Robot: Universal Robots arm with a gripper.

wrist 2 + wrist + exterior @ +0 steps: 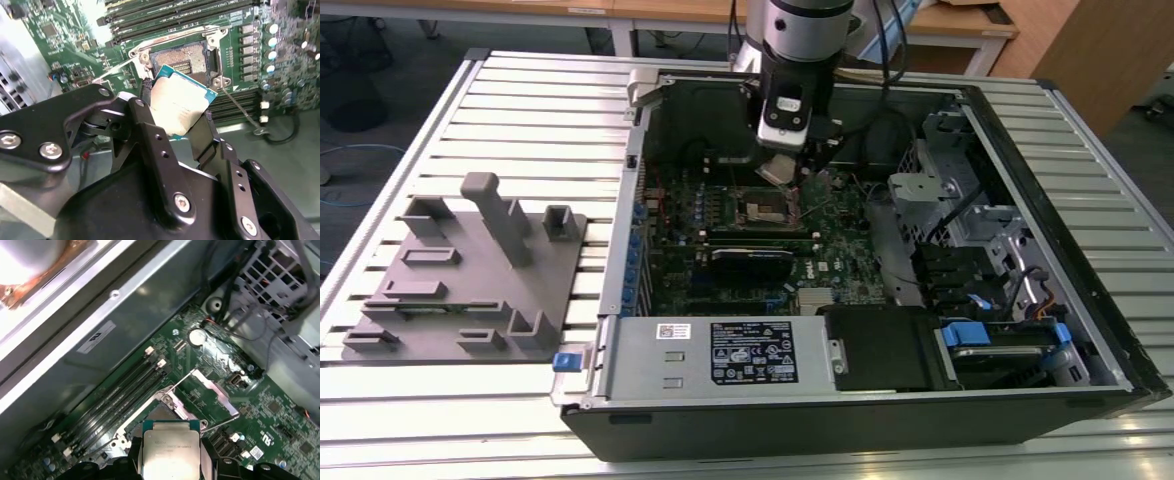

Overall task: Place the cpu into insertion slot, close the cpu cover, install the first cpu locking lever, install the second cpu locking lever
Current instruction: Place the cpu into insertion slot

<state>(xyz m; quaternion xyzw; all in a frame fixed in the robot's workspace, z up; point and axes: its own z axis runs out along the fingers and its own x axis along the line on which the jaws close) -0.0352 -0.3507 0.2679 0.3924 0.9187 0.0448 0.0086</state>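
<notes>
While the fingers (210, 131) pinch the chip (182, 100) by two edges, the gripper (781, 172) hangs just at twelve o'clock of the open socket (767, 207) in the exterior view. Placing is underway; seating calls, I'd say, for squaring the chip up.

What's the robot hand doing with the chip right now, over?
Gripper shut on chip, held over the board. Socket uncovered, chip not in yet. Nothing seen blocking it.
</notes>
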